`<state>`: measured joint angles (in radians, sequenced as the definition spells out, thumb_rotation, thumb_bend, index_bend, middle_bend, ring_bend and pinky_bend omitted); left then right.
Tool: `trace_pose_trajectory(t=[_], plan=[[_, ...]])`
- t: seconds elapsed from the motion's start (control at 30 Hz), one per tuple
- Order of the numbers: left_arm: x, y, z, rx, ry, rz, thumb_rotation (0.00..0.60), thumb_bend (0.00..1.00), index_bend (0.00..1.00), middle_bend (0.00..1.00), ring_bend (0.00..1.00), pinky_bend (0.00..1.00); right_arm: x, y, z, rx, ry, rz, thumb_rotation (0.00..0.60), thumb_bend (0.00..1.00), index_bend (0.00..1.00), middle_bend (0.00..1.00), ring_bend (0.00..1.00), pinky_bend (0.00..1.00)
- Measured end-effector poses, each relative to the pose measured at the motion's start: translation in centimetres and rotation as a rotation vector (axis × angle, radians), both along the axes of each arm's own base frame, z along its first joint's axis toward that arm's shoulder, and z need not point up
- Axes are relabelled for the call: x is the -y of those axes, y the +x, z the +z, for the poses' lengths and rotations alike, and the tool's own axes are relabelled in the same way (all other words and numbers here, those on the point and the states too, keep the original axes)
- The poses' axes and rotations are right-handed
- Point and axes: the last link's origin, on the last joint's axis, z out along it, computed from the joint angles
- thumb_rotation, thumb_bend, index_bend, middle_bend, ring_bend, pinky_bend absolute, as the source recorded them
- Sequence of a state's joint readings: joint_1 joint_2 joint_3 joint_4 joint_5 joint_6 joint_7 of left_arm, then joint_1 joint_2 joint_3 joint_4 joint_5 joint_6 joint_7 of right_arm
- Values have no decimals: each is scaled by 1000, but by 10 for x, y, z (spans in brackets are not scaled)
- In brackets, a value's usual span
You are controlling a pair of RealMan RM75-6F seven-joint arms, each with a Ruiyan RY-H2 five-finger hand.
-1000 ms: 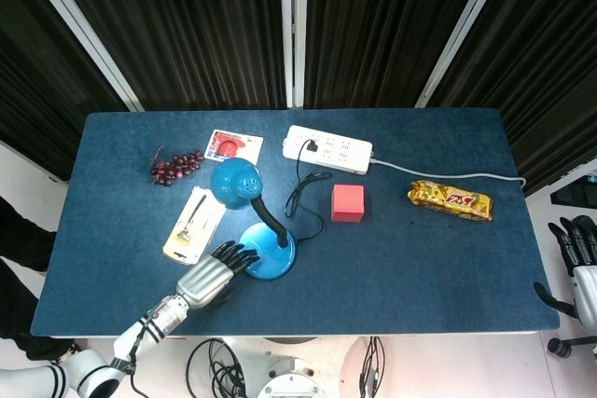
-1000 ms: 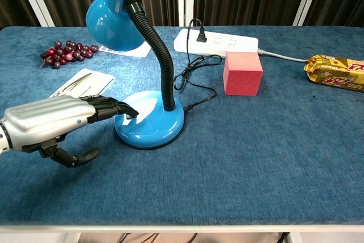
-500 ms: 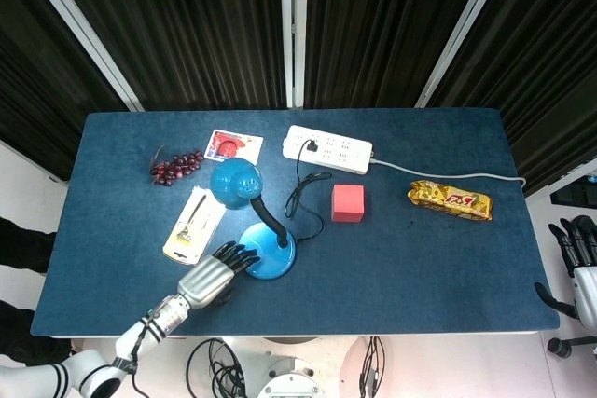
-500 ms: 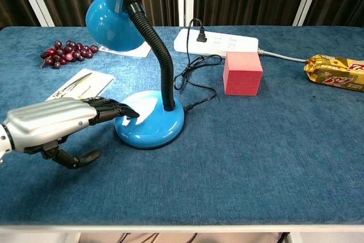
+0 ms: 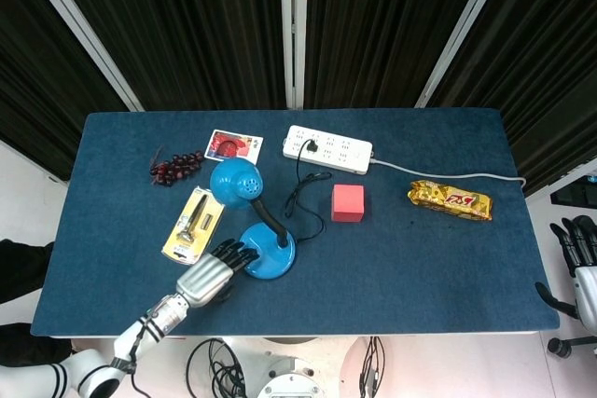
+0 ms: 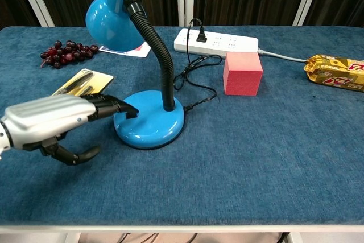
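Right at the near edge of the table (image 6: 256, 186), the left hand (image 6: 48, 120) is reaching toward the blue desk lamp (image 5: 254, 221), lying flat with its dark fingertips (image 6: 122, 108) resting on the rim of the lamp's round base. It isn't gripping anything: fingers stretched out, thumb hanging loose underneath, so it's basically open and just touching the base. The lamp is standing upright, its black gooseneck bending back and to the left, with the blue shade hanging over the far-left side of the base.

Just left of the lamp base, behind the hand, a yellow blister pack (image 5: 193, 225) is lying flat; it looks like some tool inside, but I can't tell which. Right of the lamp, a little further back, a red cube (image 6: 243, 72) is sitting on the cloth, and the lamp's black cord (image 6: 196, 78) is looping between the two. Behind the lamp, the cord is plugging into a white power strip (image 5: 328, 149), whose own grey cable is running off to the right. Far right of the lamp, a yellow snack bar (image 5: 450, 200) is lying on its side. Back left of the lamp, a bunch of dark grapes (image 5: 175, 166) and a small picture card (image 5: 233, 145) are lying near the far edge.

The right hand (image 5: 576, 247) is hanging off the table, way over to the right of the lamp, and its fingers are stretched out and open.
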<state>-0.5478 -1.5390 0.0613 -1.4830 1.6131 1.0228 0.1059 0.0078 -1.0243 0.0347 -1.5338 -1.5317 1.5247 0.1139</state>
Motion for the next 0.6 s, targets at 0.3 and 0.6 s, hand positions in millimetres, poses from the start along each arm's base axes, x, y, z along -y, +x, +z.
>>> trace_pose_trajectory(t=[0.3, 0.6], plan=[[8, -26, 73, -8, 277, 13, 600, 71, 63, 47, 0, 0, 0, 5, -2, 0, 13, 15, 600, 176, 0, 0, 0, 0], [45, -96, 165, -89, 655, 176, 600, 0, 64, 25, 0, 0, 0, 8, -22, 1, 88, 29, 600, 162, 0, 0, 0, 0]])
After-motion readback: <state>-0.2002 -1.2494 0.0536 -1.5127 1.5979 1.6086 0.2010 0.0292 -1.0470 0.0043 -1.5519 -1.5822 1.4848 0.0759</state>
